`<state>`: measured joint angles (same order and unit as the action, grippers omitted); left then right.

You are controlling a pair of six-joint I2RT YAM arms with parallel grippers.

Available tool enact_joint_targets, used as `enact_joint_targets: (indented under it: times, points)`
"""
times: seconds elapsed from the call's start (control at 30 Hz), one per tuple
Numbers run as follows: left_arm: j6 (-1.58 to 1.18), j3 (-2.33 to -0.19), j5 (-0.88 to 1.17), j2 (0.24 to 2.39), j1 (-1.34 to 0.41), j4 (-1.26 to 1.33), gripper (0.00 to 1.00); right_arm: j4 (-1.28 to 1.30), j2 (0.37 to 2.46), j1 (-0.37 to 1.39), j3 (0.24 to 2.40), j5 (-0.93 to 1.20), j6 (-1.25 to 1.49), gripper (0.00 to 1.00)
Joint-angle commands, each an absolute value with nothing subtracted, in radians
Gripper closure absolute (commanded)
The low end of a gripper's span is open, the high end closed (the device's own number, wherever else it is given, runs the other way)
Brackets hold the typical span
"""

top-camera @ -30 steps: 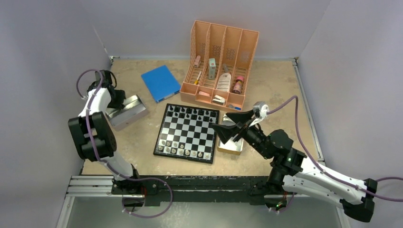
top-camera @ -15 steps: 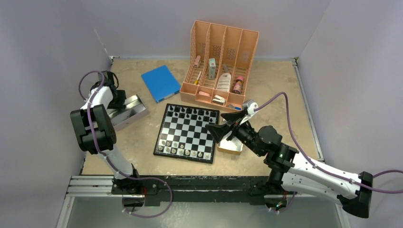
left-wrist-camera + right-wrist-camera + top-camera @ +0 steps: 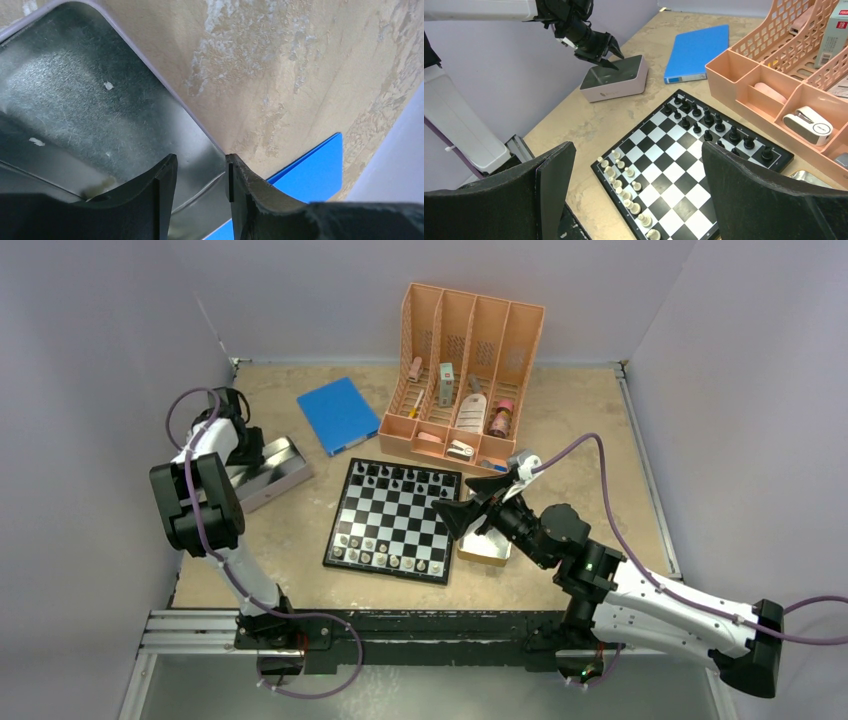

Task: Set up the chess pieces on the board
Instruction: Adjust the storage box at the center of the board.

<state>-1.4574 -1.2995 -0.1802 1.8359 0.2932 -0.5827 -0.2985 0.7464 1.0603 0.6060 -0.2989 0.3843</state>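
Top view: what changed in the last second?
The right pincer, open, shifted slightly left toward the right edge of the board. The left arm shifted a little at the elbow. Nothing was grabbed or released; the chess pieces and metal tray stayed put.

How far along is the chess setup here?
Done: black pieces line the far two rows of the board, pale pieces the near two, though the inner rows look only partly filled. In hand: nothing; the left gripper, open, sits at the rim of the metal tray, the right gripper hangs wide open by the board's right edge. Left: filling those gaps; exact count unclear.
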Motion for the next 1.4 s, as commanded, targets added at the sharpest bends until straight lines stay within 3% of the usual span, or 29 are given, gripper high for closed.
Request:
enact_joint_targets:
  times: [0.0,0.47,0.77,1.1,1.37]
  points:
    - [-1.468,-1.34,-0.205,1.868,0.29,-0.574,0.6,-0.356,0.748,1.064,0.649,-0.327,0.374,0.01]
    - [-1.525,-1.337,-0.239,1.779,0.274,-0.569,0.56,-0.375,0.789,1.064,0.656,-0.326,0.359,0.01]
    - [-1.548,-1.351,-0.26,1.846,0.266,-0.558,0.54,-0.367,0.819,1.063,0.679,-0.332,0.338,0.01]
    - [-1.522,-1.378,-0.262,1.892,0.267,-0.588,0.62,-0.383,0.859,1.063,0.685,-0.342,0.316,0.01]
    - [-1.519,-1.372,-0.242,1.903,0.267,-0.612,0.81,-0.394,0.875,1.063,0.692,-0.335,0.315,0.01]
